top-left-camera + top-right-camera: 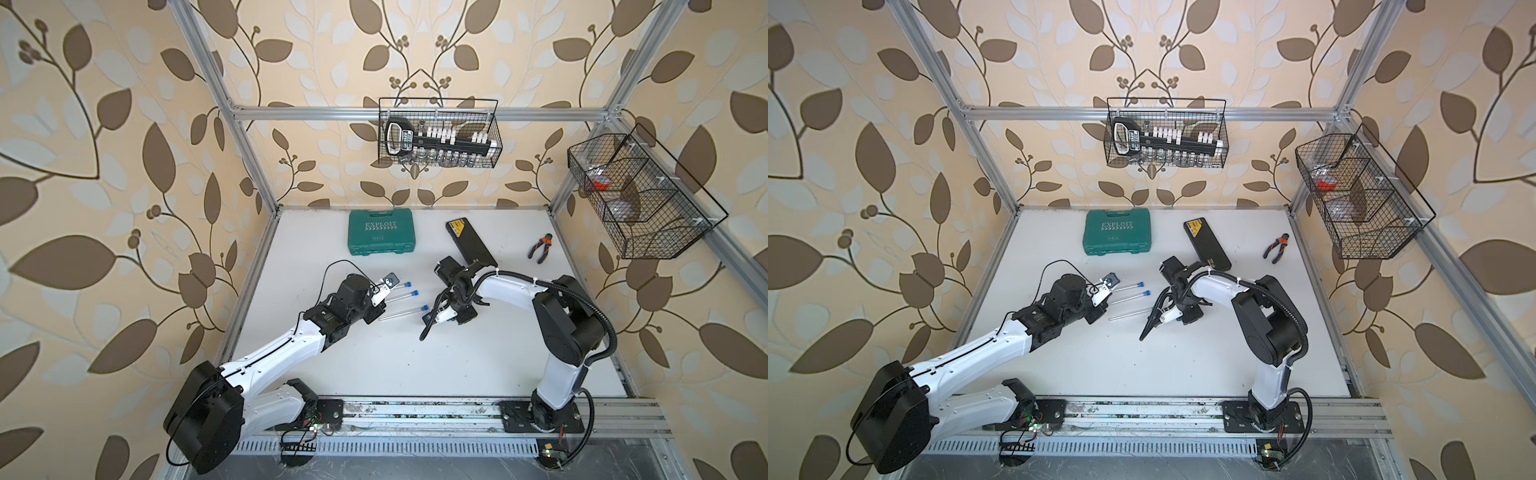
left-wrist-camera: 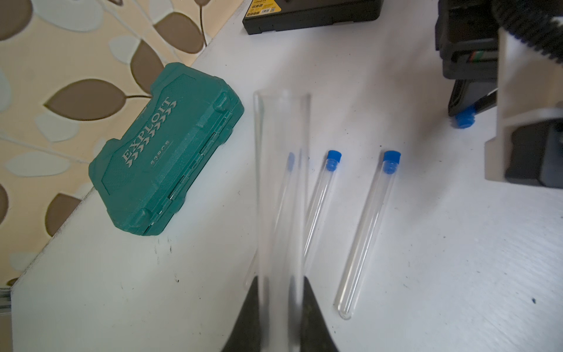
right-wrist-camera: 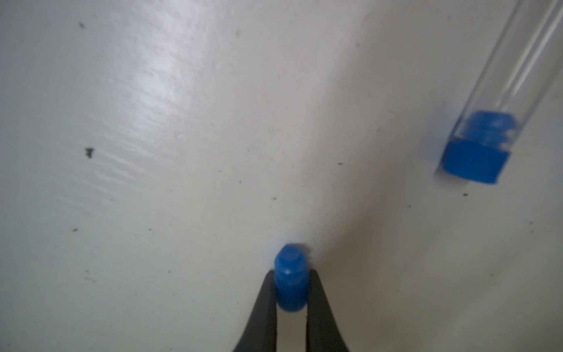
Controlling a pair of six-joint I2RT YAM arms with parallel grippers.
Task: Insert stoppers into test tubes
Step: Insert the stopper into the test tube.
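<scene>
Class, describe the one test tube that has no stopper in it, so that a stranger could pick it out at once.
Find the green tool case at the back of the white table; in front of it three clear test tubes lie in a row. The fourth tube is held in the left gripper, above them. Unlike its neighbours, each plugged by a blue stopper, its mouth is open.
</scene>
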